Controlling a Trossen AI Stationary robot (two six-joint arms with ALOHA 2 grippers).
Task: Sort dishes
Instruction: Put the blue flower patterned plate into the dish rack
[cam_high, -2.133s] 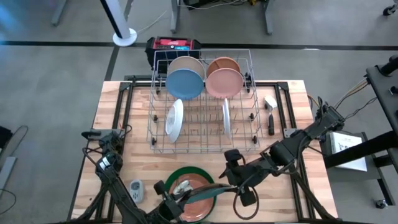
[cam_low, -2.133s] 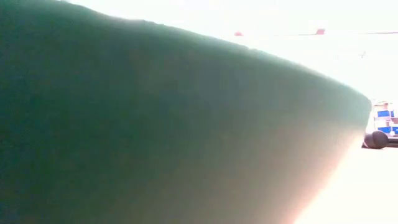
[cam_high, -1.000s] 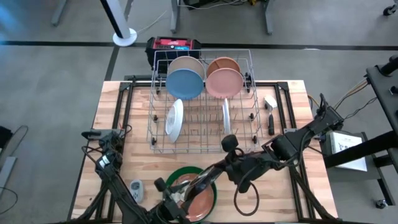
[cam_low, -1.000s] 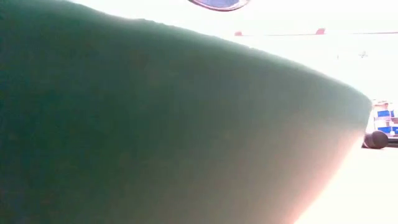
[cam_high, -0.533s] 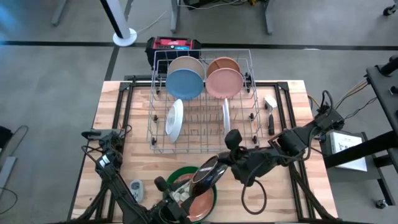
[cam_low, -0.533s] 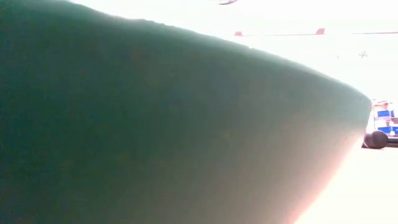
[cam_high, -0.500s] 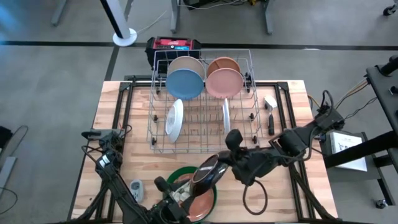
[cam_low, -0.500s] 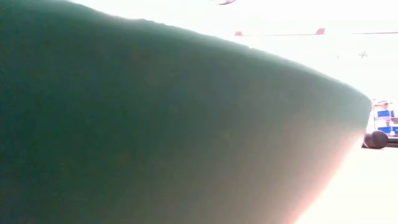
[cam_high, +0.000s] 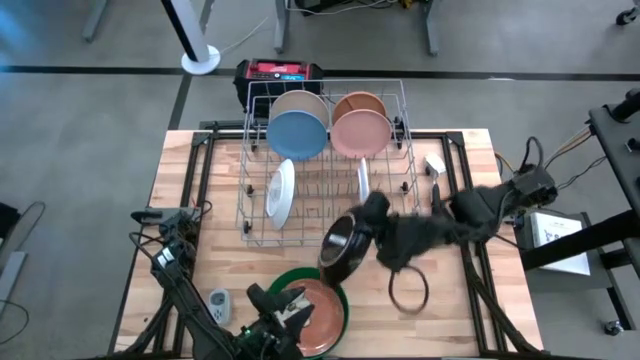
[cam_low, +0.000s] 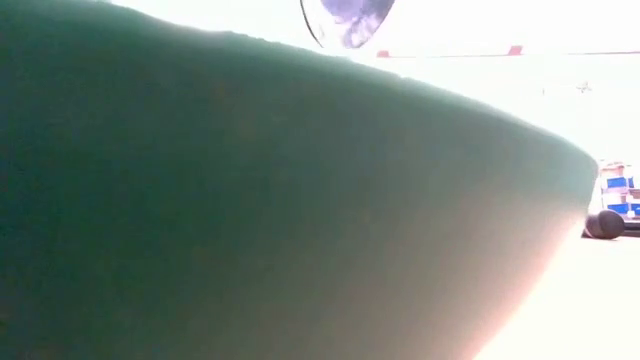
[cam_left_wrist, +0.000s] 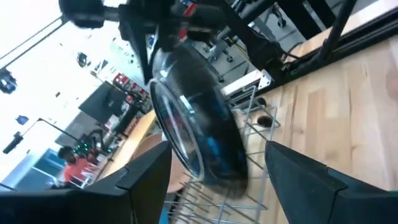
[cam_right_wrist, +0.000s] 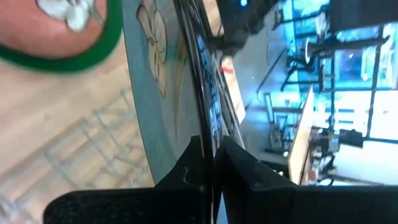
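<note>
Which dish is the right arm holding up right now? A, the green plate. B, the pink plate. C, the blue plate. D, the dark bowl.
D: the right gripper is clamped on the rim of the dark bowl, lifted on edge by the wire rack, while the green plate lies on the table.

Dark brown bowl (cam_high: 341, 247); green plate (cam_high: 276, 282); blue plate (cam_high: 297, 136); pink plate (cam_high: 361, 133)

A robotics lab — bare concrete floor (cam_high: 90, 130), wooden workbench (cam_high: 200, 200), cabling, equipment stands and lit screens behind
</note>
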